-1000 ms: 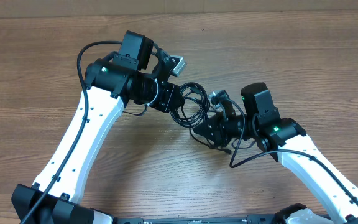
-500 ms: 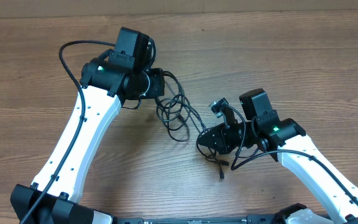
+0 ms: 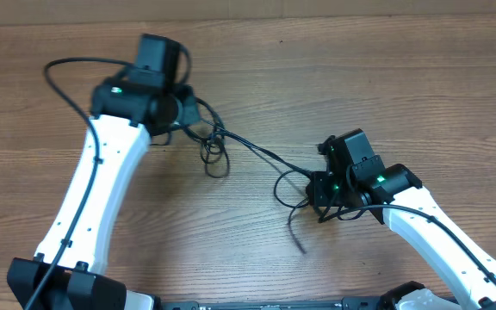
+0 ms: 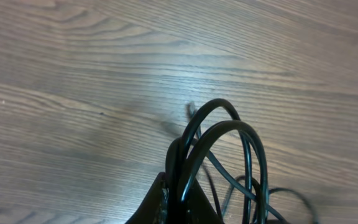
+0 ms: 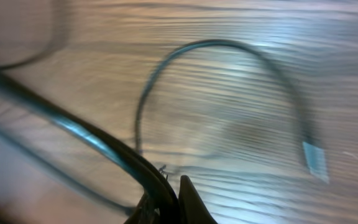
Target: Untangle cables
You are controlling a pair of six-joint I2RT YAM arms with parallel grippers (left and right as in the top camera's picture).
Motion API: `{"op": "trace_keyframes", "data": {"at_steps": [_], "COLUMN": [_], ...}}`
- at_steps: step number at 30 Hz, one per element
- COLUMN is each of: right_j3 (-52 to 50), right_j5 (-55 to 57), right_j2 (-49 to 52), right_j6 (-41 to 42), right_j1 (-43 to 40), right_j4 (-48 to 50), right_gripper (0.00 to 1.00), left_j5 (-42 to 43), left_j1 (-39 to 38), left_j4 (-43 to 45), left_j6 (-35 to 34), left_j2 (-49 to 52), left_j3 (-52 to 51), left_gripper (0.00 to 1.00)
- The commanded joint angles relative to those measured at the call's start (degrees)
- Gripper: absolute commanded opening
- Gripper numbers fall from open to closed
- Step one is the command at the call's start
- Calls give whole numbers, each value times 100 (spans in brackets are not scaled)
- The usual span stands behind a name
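Cables [image 3: 250,149] look only partly freed: one strand runs nearly straight across the worktop [image 3: 403,77] between the arms, but a knot of loops [image 3: 214,153] hangs just beside the left pincer [image 3: 194,110]. That pincer is clamped tight on the bundle, and the right pincer [image 3: 318,191] is likewise closed on the strand's other end, with a loose tail [image 3: 296,232] trailing below it. Bare wood lies open all around, though the worktop's far edge runs close behind the left arm, so drawing the pincers wider apart sideways seems the roomier choice.
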Motion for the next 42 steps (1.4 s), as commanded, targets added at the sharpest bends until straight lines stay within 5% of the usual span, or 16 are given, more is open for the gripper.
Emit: {"op": "trace_keyframes", "data": {"at_steps": [1, 7, 12, 20, 42], "right_j3": [-37, -37, -37, -37, -37], "right_j5": [1161, 1067, 557, -72, -2157], "right_j2": [13, 13, 13, 13, 13], "right_j6": [852, 848, 846, 778, 1036], "right_j1": [-37, -37, -37, -37, -37], "right_j4": [7, 466, 715, 894, 2734], "right_gripper": [4, 38, 67, 77, 79], "left_j5": [981, 3683, 3871, 3305, 3836], "left_j1": [546, 566, 319, 81, -404], "left_j4": [157, 31, -127, -129, -63], "left_j6": [728, 3036, 3554, 3650, 3648], "left_j2": [-149, -149, -149, -146, 144], "left_j3": [131, 105, 94, 70, -46], "left_gripper": [4, 4, 4, 5, 4]}}
